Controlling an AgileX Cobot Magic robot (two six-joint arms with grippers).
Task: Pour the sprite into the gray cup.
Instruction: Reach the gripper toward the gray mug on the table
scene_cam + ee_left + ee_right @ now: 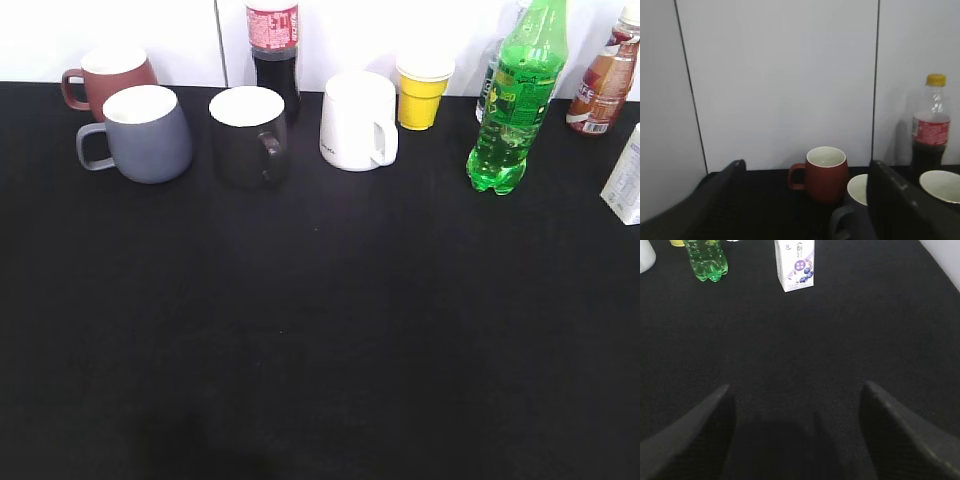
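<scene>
Standing upright well ahead and left of the open, empty right jaws (795,405), the sprite (706,261); gray cup (856,210) well ahead and right of open left jaws (805,200).

gray cup (146,133) far left | sprite (515,100) far right, upright
</scene>
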